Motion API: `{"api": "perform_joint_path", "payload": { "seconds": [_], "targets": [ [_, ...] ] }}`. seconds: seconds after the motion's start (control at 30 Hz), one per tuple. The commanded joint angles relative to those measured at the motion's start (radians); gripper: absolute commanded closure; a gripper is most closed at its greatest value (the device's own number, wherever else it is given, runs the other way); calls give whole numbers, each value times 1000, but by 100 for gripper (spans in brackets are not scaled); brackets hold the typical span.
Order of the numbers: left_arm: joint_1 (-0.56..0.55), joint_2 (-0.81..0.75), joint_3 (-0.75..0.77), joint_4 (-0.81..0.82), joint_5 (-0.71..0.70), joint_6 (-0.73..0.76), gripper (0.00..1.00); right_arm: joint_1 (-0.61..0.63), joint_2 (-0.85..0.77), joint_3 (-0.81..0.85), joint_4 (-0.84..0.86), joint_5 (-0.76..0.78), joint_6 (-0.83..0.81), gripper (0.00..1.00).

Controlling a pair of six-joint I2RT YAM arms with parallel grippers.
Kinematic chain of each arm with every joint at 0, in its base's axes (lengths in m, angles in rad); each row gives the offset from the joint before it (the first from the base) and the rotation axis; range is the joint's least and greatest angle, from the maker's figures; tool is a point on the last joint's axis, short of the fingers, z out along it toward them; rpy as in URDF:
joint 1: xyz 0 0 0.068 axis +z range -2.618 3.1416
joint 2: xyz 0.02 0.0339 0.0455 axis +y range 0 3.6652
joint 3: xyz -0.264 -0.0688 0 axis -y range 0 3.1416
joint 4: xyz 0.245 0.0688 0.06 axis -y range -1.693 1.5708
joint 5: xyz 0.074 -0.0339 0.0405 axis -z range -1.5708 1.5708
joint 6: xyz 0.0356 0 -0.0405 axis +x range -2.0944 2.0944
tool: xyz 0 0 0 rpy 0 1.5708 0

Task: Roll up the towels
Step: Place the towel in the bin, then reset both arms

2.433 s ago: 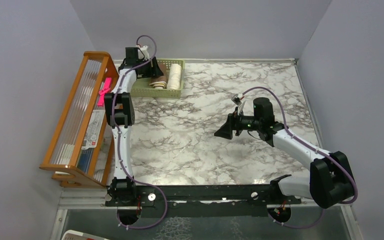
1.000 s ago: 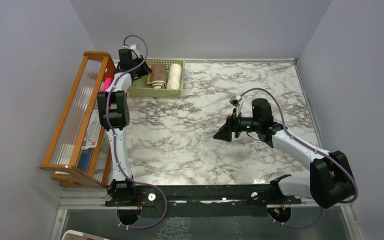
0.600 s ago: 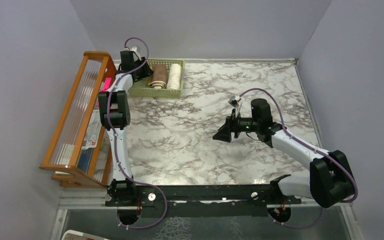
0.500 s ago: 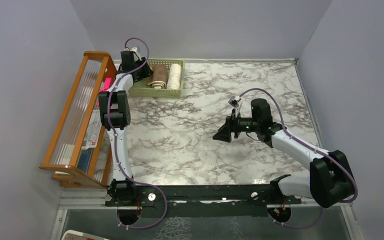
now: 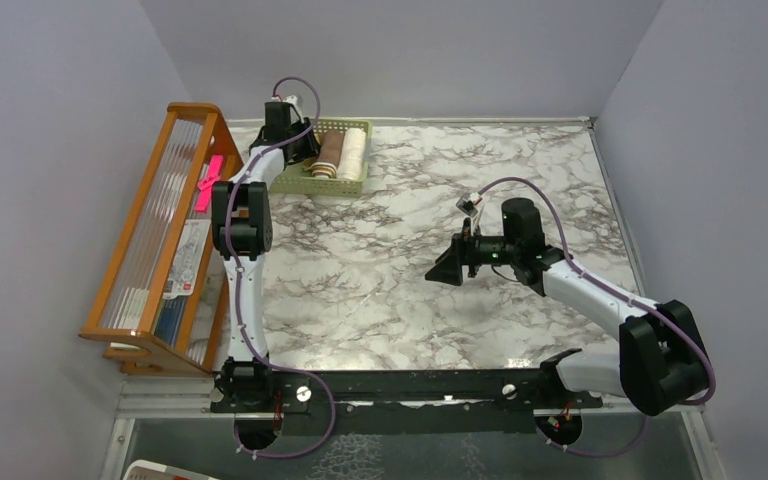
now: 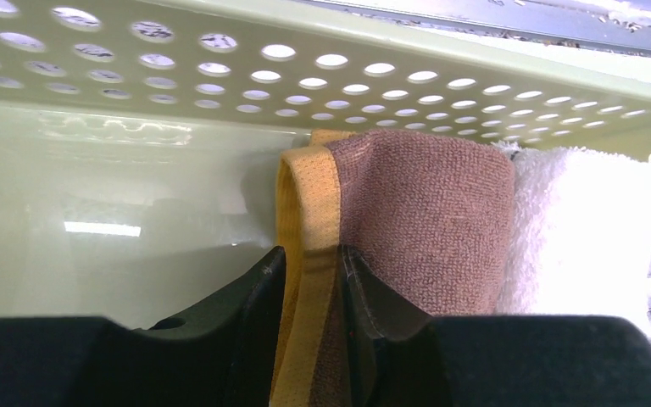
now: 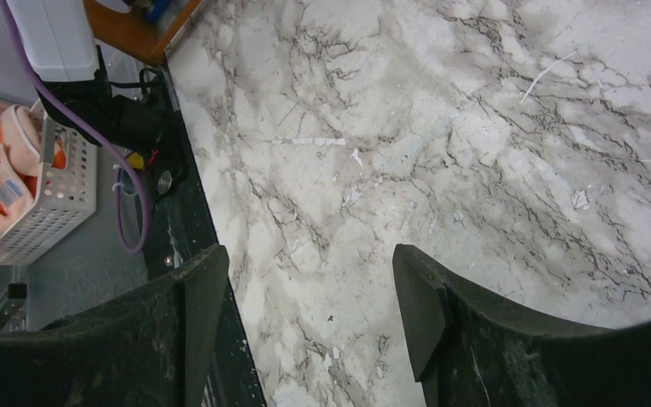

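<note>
- Towels: both sit as short rolls in the green basket (image 5: 332, 187) at the far left of the table (image 5: 380, 290). The brown towel (image 6: 424, 220) is on the left and the white towel (image 6: 576, 229) touches it on the right.
- We see the left gripper (image 6: 311, 267) inside the basket, jaws drawn close together w/ the brown towel's yellow edge pinched between them. Cloth fills the gap.
- We see the right gripper (image 7: 305, 322) hanging over bare table, jaws wide apart, nothing in them, well apart from the basket.
- We judge the rolling itself looks done; what's left is prob. letting go and backing out.
- Risk 1: if the left arm lifts or pulls back w/ that edge clamped, the outer layer peels off and the roll unwinds, b/c the yellow strip looks like the loose end.
- Risk 2: a half-open jaw can snag the terry loops, so the roll gets dragged up the basket wall or tipped out.
- Risk 3: a sideways shove presses the brown towel into the white one, and both could slump loose.
- Risk 4: the basket looks light, so a finger catching its perforated wall could slide it toward the wooden rack (image 5: 150, 230).
- We can't tell from these views how tight either roll is wound.
</note>
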Motion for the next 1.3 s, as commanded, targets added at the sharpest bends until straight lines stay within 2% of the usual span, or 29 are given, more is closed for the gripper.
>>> {"api": "perform_joint_path", "payload": {
  "seconds": [0.0, 0.2, 0.4, 0.57, 0.73, 0.83, 0.9, 1.0, 1.13, 1.27],
  "targets": [
    [-22, 35, 41, -52, 3, -3, 69, 8, -20, -27, 23, -20, -6, 28],
    [-24, 35, 53, -86, -33, 6, 68, 7, -43, -36, 14, -14, -8, 28],
    [6, 0, 100, -147, -111, 46, 48, 7, -70, -38, 4, 6, -9, 27],
    [16, -53, 175, -200, -158, 96, 41, 7, -72, -32, 4, 15, -9, 27],
    [15, -142, 173, -213, -186, 124, 35, 8, -65, 11, -19, 35, -26, 27],
    [6, -204, 169, -210, -145, 150, 23, 7, -77, 42, -27, 111, -8, 27],
    [-15, -262, 149, -206, -132, 182, 20, 7, -86, 66, -24, 163, 5, 27],
    [-64, -386, 45, -171, -153, 226, 16, 8, -116, 102, 16, 231, 36, 25],
    [-97, -646, -277, 6, -122, 206, 13, 8, -124, 178, 21, 365, 118, 23],
    [-112, -900, -557, 144, -70, 185, 7, 8, -79, 282, -45, 560, 211, 22]
  ]
}}
